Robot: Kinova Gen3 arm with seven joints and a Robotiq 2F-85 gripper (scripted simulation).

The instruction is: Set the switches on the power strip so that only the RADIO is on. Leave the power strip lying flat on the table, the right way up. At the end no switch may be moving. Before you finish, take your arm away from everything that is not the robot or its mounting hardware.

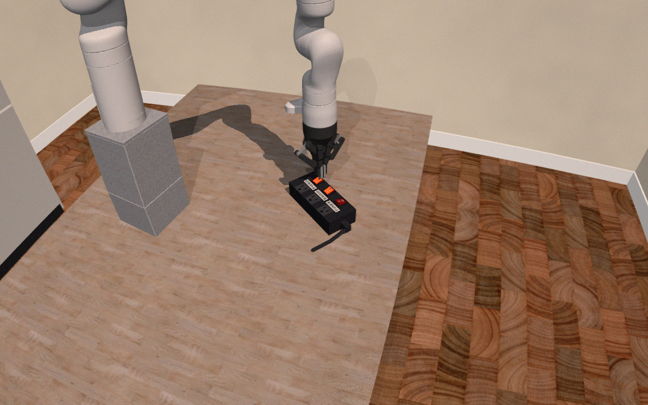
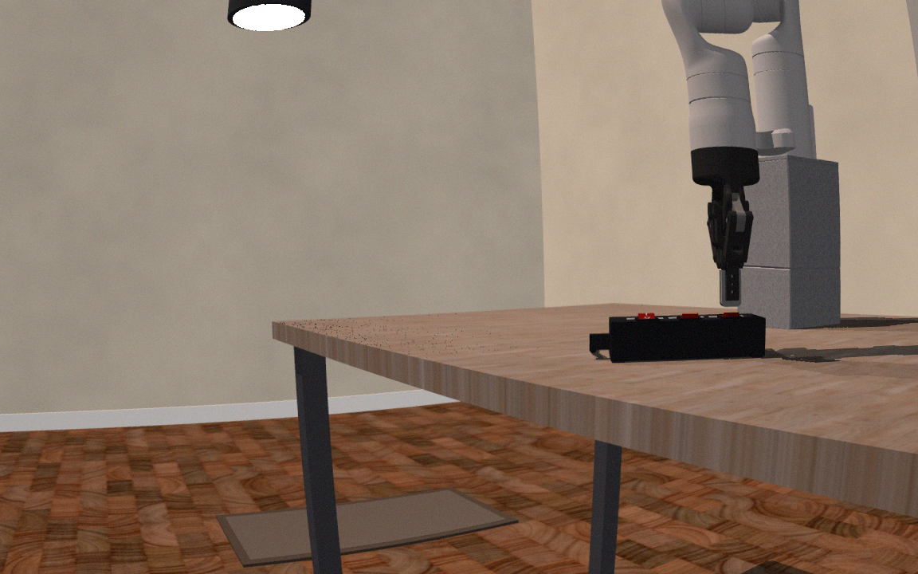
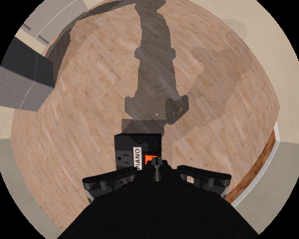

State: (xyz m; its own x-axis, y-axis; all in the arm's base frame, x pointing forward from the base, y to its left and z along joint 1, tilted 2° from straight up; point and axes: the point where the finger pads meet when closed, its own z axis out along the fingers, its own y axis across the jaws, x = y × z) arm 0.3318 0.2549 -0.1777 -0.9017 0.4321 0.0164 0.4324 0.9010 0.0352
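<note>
Top view, strip: the strip (image 1: 322, 201) lies flat, right way up, on the table (image 1: 215, 282), its cord (image 1: 327, 241) trailing from the end away from the arm.
Top view, switches: three rockers sit along one long edge. The far switch (image 1: 316, 179) and the middle switch (image 1: 328, 190) glow bright orange; the near switch (image 1: 340, 201) is darker red. Labels are too small to read here.
Top view, gripper: the gripper (image 1: 320, 170) points straight down over the far switch, fingers together, holding nothing.
Exterior view, gap: the fingertips (image 2: 731, 291) hang just above the strip's top face; contact cannot be confirmed.
Wrist view, target: the closed tips sit over the orange rocker beside a label ending in "ANO", so this is probably not the RADIO switch.
Handling, body: judged rigid, light and prone to sliding or tipping under an off-centre push.
Handling, contact: do not grasp. Press vertically on the raised half of one rocker with closed tips, using modest force.
Handling, risk: a sideways push could shift the strip.
</note>
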